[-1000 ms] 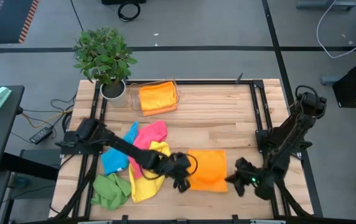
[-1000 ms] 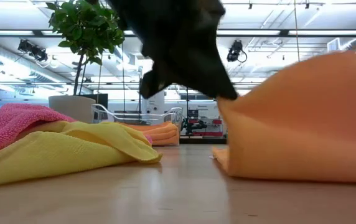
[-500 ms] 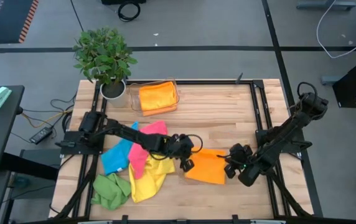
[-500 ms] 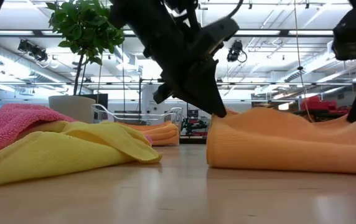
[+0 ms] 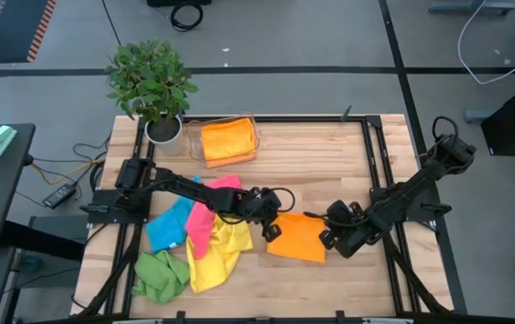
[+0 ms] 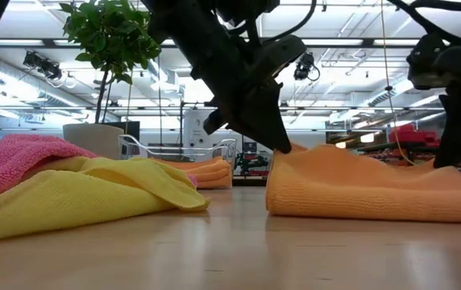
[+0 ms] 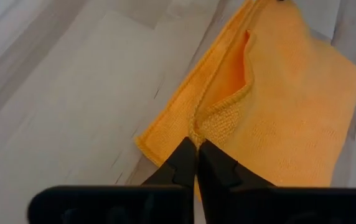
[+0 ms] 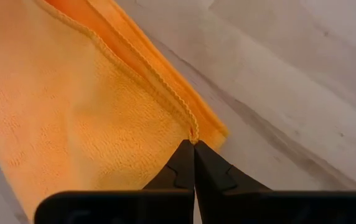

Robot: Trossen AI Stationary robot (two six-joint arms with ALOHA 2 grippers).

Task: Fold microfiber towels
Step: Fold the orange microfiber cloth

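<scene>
Lower centre of the high view, a folded orange microfiber towel point(image 5: 297, 238) lies on the wooden table point(image 5: 329, 162). The left gripper point(image 5: 270, 228) pinches its left corner and the right gripper point(image 5: 329, 236) its right corner, each with fingers closed on the hem.

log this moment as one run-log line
step: folding orange microfiber towel | left gripper: shut on its corner | right gripper: shut on opposite corner | towel: doubled on wooden table
</scene>
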